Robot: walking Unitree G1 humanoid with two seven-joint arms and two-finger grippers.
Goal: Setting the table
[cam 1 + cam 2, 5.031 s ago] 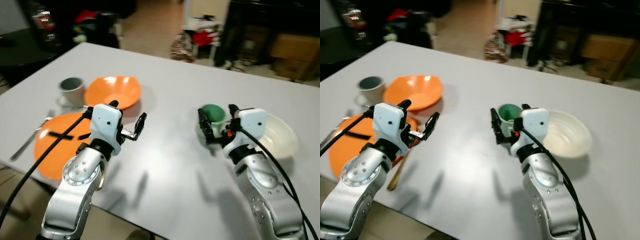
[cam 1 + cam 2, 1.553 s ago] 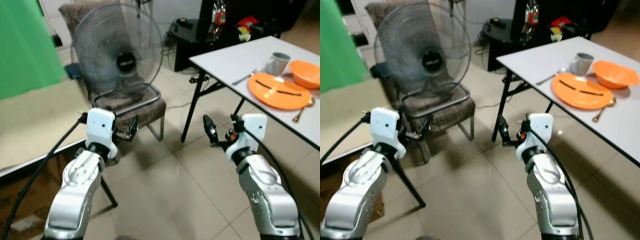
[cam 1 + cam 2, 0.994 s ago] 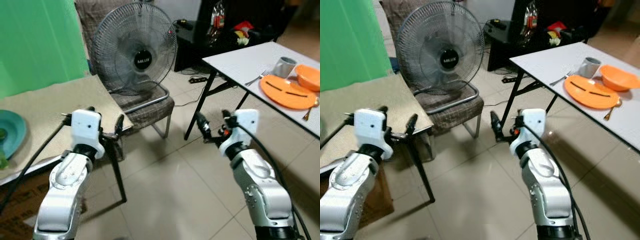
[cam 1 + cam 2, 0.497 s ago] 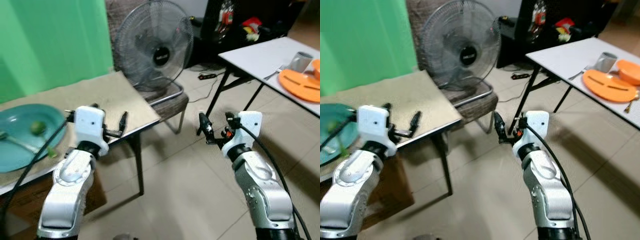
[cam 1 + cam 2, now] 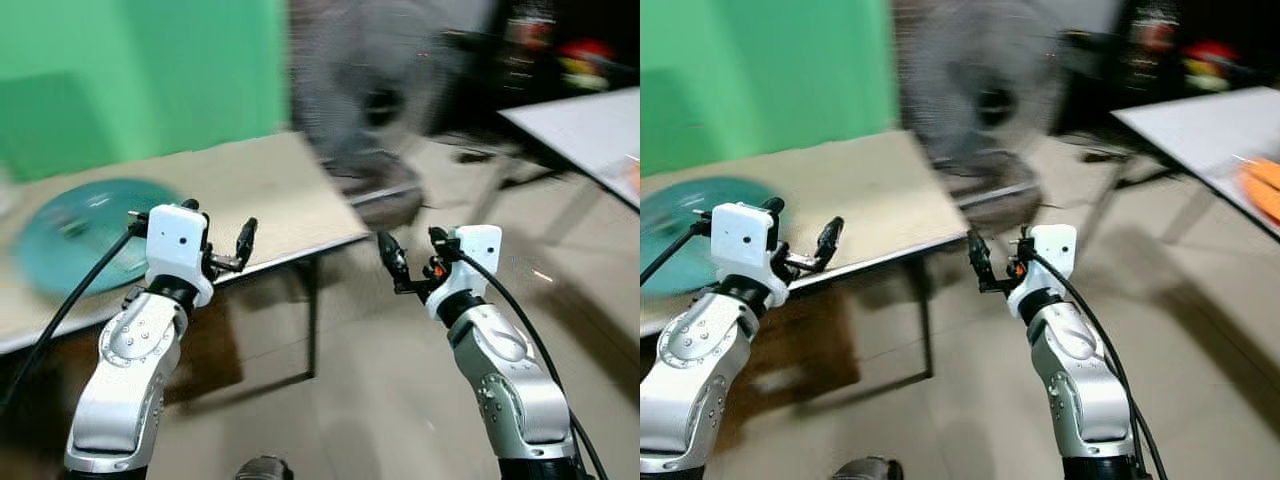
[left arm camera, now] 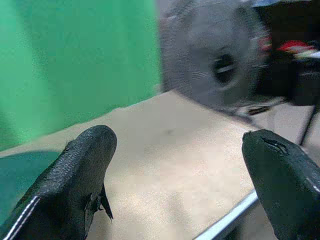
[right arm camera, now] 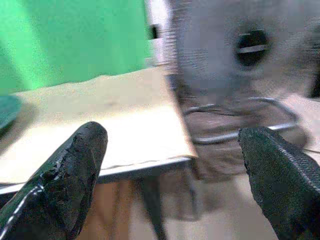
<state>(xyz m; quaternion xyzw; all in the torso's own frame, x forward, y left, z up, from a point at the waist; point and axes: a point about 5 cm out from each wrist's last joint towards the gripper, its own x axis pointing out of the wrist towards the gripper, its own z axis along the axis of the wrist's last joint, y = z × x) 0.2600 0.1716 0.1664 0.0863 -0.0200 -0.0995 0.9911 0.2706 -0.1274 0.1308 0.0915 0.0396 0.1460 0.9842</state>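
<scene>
Both claws hang wide open and empty: left gripper (image 5: pixel 218 240) above the beige side table (image 5: pixel 260 200), teal plate (image 5: pixel 80 235) off to its left; right gripper (image 5: pixel 410 262) above floor, just past that table's edge.

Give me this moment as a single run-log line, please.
view: motion-blurred | left end effector: open, empty, above tan table | right end effector: open, empty, over floor | teal plate: on table

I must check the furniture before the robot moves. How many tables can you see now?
2. A beige table stands at the left before the green wall, bearing a teal plate. A white table is at the far right, cut by the picture's edge. Blur may hide others.
</scene>
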